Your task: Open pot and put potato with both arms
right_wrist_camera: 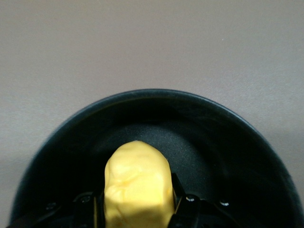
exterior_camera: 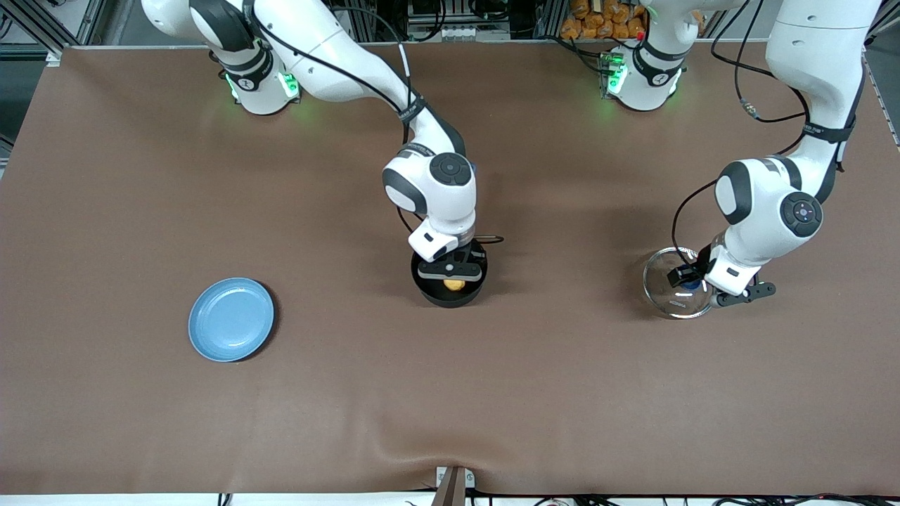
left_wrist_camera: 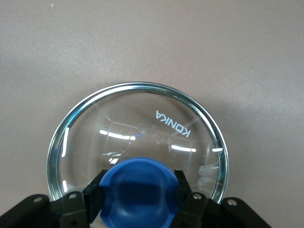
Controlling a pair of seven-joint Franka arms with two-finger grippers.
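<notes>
Right gripper [exterior_camera: 453, 276] is inside the mouth of the pot [exterior_camera: 450, 292], fingers [right_wrist_camera: 183, 202] narrowly set and clamped on the potato [right_wrist_camera: 137, 187]. The potato's long axis runs along the fingers. The pot stands mid-table; its handle tip [exterior_camera: 494, 239] points toward the left arm's end. Left gripper [exterior_camera: 692, 281] is closed on the blue knob [left_wrist_camera: 137, 192] of the glass lid [left_wrist_camera: 142, 128], low at the table toward the left arm's end, well apart from the pot; contact with the table cannot be told. A blue plate [exterior_camera: 230, 319] lies toward the right arm's end.
</notes>
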